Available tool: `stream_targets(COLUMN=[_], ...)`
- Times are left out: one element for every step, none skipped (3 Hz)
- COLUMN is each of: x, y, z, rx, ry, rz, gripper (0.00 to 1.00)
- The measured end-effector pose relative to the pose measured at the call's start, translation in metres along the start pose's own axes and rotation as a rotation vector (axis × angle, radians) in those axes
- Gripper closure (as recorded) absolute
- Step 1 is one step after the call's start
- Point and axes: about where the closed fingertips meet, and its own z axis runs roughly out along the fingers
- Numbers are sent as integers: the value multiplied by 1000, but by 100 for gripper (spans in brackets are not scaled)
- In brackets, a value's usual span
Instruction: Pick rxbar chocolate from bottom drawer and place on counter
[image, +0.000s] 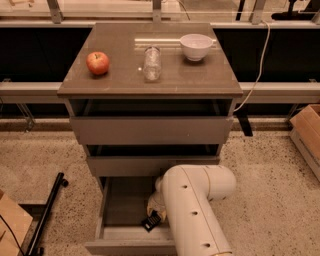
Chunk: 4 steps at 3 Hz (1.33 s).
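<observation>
The bottom drawer (120, 232) is pulled out below the two upper drawers. My white arm (192, 210) reaches down into its right half. The gripper (154, 209) is low inside the drawer, mostly hidden behind the arm. Just under it, on the drawer floor near the front wall, lies the rxbar chocolate (151, 221), a small black wrapper with white lettering. I cannot tell whether the gripper touches it. The counter (120, 75) is the brown glossy top of the cabinet.
On the counter stand a red apple (98, 63) at the left, a glass jar (152, 64) in the middle and a white bowl (196, 46) at the back right. A cardboard box (307, 135) sits on the floor at right, a black bar (47, 212) at left.
</observation>
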Motion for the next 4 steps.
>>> stream_targets(x=[1, 9, 31, 47], y=[1, -19, -47, -80], z=[-3, -26, -75, -123], rx=[0, -70, -192, -264], ry=[0, -4, -14, -39], rz=[0, 20, 49, 91], gripper=[100, 100, 100, 100])
